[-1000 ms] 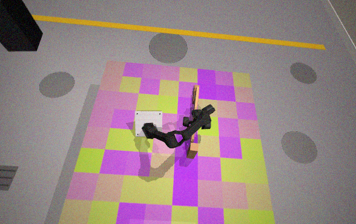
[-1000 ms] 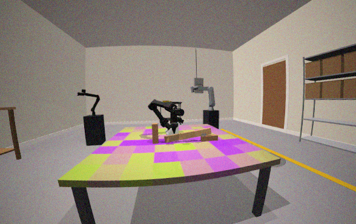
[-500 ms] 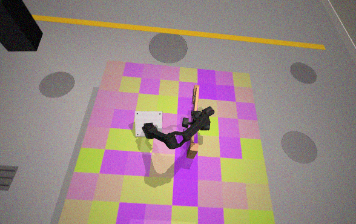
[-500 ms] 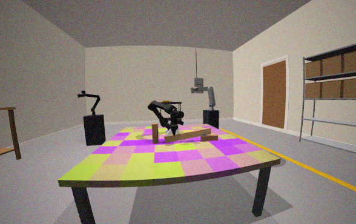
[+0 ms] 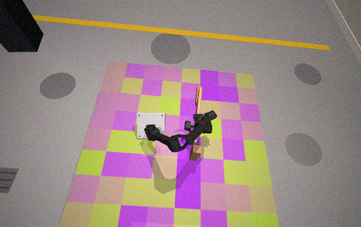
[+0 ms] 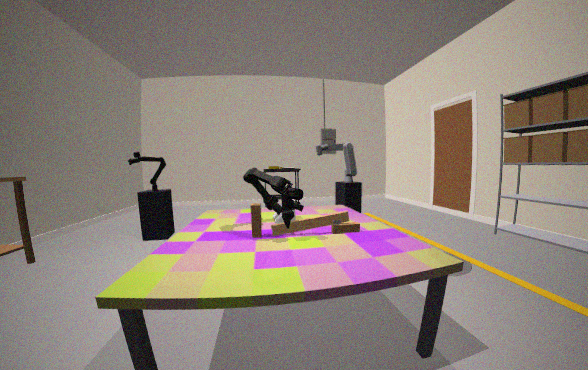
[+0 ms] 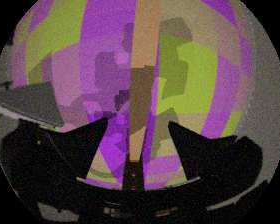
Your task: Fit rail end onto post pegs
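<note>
The long wooden rail (image 5: pixel 199 107) (image 6: pixel 316 221) (image 7: pixel 145 35) slopes. Its far end rests up at the low footboard block (image 6: pixel 346 228), and its near end is down on the table, a short gap from the post. The upright wooden post (image 5: pixel 195 152) (image 6: pixel 256 221) stands in front of that end. Its shaded face, with small marks that look like the pegs, shows at the bottom of the wrist view (image 7: pixel 133 174). My gripper (image 6: pixel 287 226) (image 7: pixel 138 122) is open and empty, pointing down over the rail's near half, its fingertips on either side of the rail in the wrist view. The rail's end holes are not visible.
The white base plate (image 5: pixel 146 119) of my arm lies to the left of the rail in the top view. My arm (image 5: pixel 175 144) bends from it across to the rail. The table (image 6: pixel 286 301) has a coloured check top. Other arms on pedestals and a shelf stand well beyond it.
</note>
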Tool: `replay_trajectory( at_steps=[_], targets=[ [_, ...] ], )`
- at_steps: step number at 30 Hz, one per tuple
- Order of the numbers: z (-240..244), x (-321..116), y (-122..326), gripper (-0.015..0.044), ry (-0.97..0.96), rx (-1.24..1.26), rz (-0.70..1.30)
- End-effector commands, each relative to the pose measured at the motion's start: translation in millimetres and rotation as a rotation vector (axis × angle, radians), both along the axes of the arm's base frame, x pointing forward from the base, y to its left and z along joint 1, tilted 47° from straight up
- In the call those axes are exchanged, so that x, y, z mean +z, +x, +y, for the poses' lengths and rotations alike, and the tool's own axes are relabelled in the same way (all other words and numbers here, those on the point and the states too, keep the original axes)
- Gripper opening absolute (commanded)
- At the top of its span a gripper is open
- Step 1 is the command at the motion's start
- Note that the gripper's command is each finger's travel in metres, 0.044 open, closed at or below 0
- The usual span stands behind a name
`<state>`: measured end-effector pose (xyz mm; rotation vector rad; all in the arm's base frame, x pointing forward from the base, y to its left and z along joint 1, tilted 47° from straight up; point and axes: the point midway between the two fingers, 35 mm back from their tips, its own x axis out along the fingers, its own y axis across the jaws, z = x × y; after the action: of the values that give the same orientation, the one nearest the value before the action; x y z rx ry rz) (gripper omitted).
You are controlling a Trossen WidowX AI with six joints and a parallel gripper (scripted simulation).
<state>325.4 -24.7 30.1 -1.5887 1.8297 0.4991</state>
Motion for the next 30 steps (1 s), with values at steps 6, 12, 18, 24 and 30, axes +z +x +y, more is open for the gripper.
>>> replay_trajectory(
  at_steps=[6,12,18,24,30],
  targets=[
    [-12,-10,-2,0.044,-0.005,0.001,0.004],
    [-19,-16,-4,0.044,-0.006,0.001,0.004],
    [-23,-20,-5,0.0414,-0.007,0.001,0.005],
    [-23,-20,-5,0.0256,-0.007,0.001,0.005],
    [-23,-20,-5,0.0099,-0.007,0.001,0.005]
  ],
)
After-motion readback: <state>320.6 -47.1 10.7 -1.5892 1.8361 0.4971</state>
